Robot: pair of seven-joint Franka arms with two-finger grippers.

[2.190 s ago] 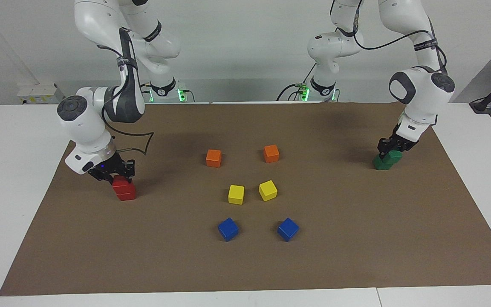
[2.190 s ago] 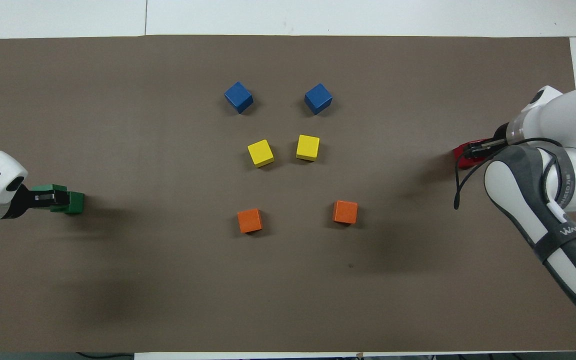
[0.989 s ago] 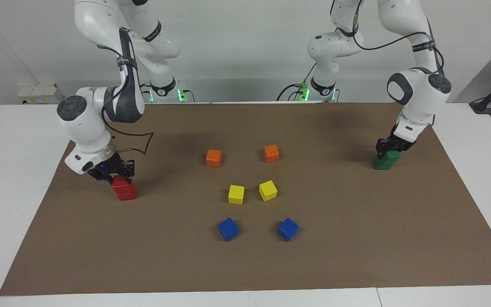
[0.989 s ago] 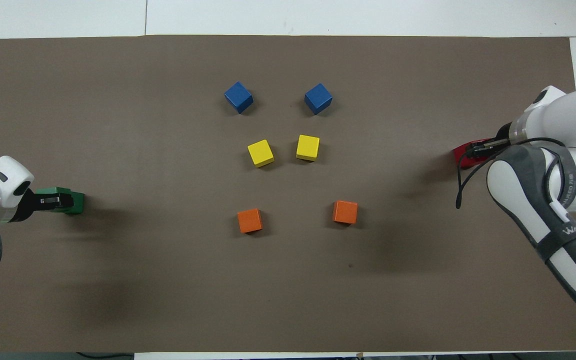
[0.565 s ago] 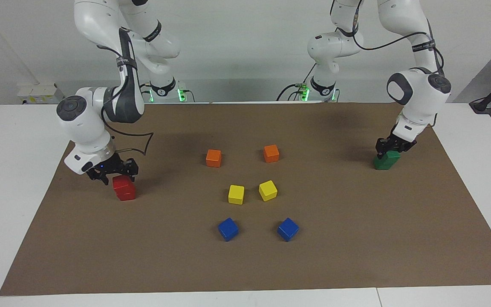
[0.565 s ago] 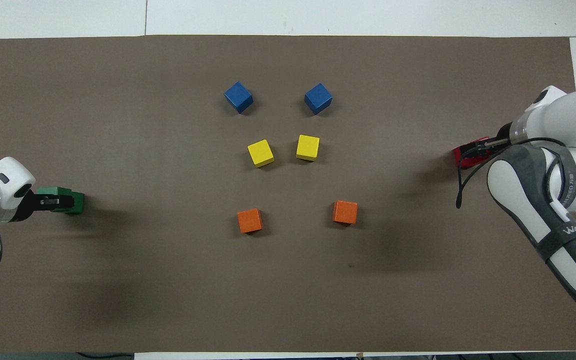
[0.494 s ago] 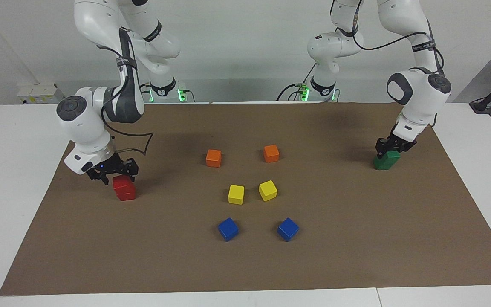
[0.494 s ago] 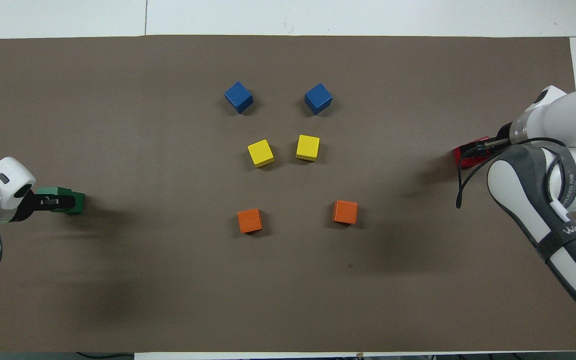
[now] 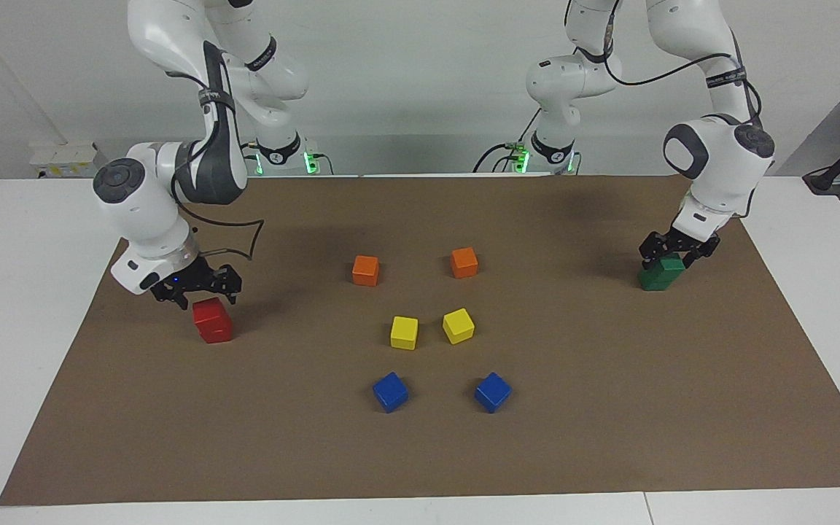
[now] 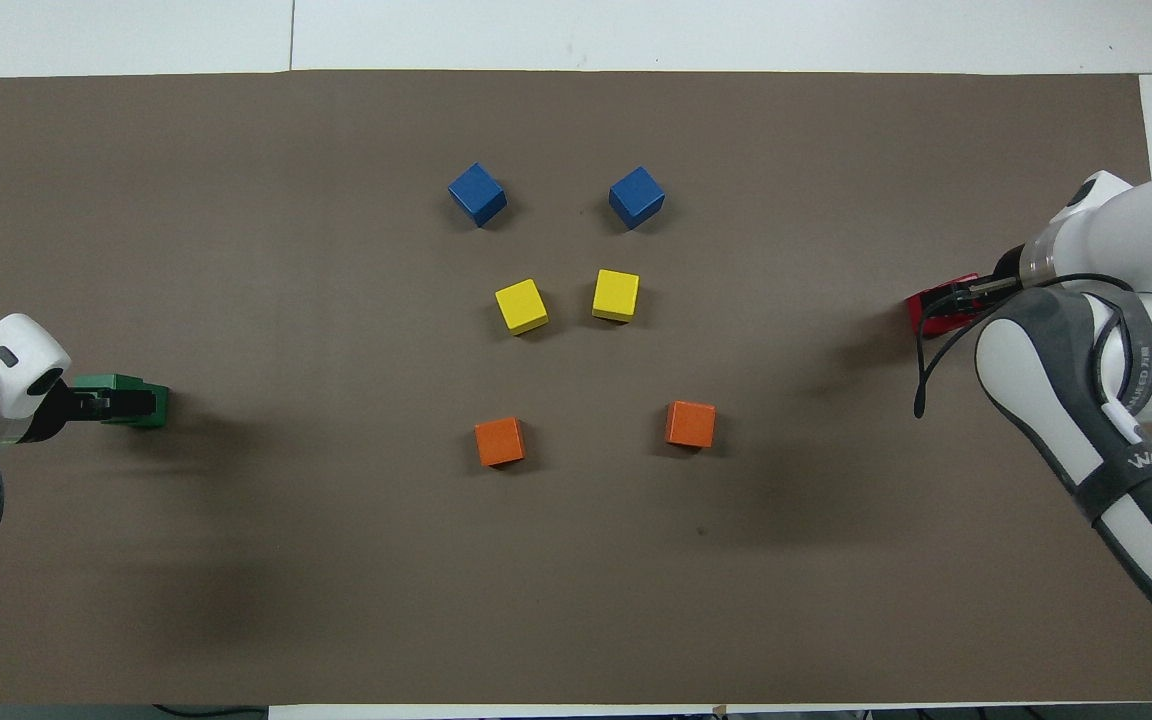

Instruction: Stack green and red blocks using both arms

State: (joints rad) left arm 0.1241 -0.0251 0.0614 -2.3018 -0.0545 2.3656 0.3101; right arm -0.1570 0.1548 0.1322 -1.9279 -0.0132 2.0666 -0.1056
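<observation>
My two arms reach over opposite ends of a brown mat (image 9: 609, 408) spread on the white tabletop (image 9: 19, 292). At the right arm's end, my right gripper (image 9: 198, 288) hangs just above a stack of red blocks (image 9: 211, 321), one red cube sitting squarely on the other; its jaws stand open and clear of the top cube, gripping nothing. In the overhead view only a sliver of that red stack (image 10: 928, 310) shows past the gripper (image 10: 956, 298).

At the left arm's end, my left gripper (image 9: 675, 251) sits low over a stack of green blocks (image 9: 659, 274), the upper green cube turned slightly askew on the lower one. Its jaws are spread open, their tips down beside the upper cube's top edges; whether they touch it I cannot tell. From overhead the green stack (image 10: 141, 403) pokes out from under the gripper (image 10: 106, 404).

Between the two stacks, in the middle of the mat, six other cubes lie in pairs. The two orange cubes (image 9: 365, 270) are nearest to the robots, the two yellow cubes (image 9: 404, 332) lie farther out and closer together, and the two blue cubes (image 9: 390, 391) lie farthest of all. All six sit singly on the mat, well apart from both stacks.
</observation>
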